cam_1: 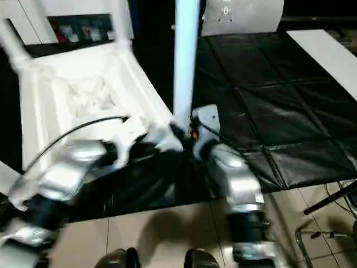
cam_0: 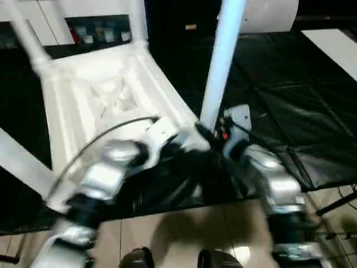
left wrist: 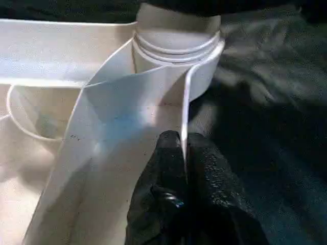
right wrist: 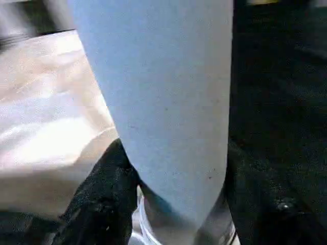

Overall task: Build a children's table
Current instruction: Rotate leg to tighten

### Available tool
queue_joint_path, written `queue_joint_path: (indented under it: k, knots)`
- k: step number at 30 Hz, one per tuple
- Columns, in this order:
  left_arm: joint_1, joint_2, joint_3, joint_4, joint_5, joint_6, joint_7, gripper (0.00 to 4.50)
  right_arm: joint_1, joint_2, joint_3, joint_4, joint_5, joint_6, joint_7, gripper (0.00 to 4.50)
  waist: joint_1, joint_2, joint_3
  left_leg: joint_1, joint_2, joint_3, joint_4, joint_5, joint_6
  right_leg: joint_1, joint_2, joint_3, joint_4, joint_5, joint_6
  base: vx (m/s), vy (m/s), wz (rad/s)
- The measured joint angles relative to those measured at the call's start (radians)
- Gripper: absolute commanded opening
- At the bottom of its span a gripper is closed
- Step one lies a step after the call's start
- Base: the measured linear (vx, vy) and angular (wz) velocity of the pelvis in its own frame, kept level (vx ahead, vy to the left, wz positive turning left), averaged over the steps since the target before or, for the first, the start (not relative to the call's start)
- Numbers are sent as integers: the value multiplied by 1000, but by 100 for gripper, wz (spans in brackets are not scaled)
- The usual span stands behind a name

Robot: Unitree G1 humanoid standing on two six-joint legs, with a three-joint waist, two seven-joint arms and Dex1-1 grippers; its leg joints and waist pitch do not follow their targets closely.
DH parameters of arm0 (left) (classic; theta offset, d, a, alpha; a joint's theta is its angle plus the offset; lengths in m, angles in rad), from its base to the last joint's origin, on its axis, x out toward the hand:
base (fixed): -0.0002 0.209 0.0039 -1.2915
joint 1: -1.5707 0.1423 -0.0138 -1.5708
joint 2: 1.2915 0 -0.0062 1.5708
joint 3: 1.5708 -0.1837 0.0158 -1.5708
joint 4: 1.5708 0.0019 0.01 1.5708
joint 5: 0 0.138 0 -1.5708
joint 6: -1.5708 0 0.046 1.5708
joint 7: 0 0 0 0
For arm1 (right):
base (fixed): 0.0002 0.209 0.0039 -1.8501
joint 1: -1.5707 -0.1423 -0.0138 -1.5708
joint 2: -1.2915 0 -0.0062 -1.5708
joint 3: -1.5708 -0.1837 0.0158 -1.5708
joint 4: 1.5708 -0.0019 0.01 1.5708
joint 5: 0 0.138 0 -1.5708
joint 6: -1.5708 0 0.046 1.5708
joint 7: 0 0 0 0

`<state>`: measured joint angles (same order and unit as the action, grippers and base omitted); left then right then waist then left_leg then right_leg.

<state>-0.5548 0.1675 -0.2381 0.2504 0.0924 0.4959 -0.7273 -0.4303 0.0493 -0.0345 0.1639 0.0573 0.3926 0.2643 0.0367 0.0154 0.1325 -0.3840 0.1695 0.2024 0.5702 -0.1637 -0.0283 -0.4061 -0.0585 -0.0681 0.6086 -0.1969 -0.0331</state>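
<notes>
At left-centre of the head view, the upturned white plastic children's table (cam_0: pixel 95 100) lies on the black-covered tabletop (cam_0: pixel 290 111). The left gripper (left wrist: pixel 184 153) pinches a thin rib beside its near corner socket. Just right, the right gripper (right wrist: pixel 173 204) clasps a white tube leg (cam_0: pixel 223 61) standing upright in that socket.

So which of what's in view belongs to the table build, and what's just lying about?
Job:
- upturned white plastic square tabletop, left gripper pinching its rim
- white tube leg, right gripper around it

Lying about:
- flat white panel
- black cover
</notes>
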Motion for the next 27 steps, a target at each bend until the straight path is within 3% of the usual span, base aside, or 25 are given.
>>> queue_joint_path:
  k: [4,10,18,22,27]
  knots:
    - [-15,-25,-12,13,11,0,47,0,2,38,-3,6,-13,-34,-89,283,5,1,-1,-1,-3,0,-5,0,0,0,-1,1,-2,0,0,0,0,0]
    - [-15,1,-16,5,10,-5,27,0,16,34,-8,18,16,-86,-31,332,3,3,1,-1,-2,0,-6,0,0,-1,-1,0,-2,0,1,0,0,0]
    - [28,142,-27,-28,-33,-130,-139,0,58,-200,47,4,108,-125,357,387,2,4,1,-7,1,0,-7,2,5,-7,1,-2,-2,0,1,0,0,0]
    - [63,254,-36,-36,-74,-244,-297,0,66,-359,64,-6,145,-152,596,399,14,4,1,-8,1,0,-5,3,6,-7,1,-2,-1,0,1,0,0,0]
    - [72,315,-55,-21,-103,-338,-449,0,64,-457,121,-4,187,-184,843,399,40,4,1,-9,1,0,-1,2,7,-6,1,-2,-1,0,0,0,0,0]
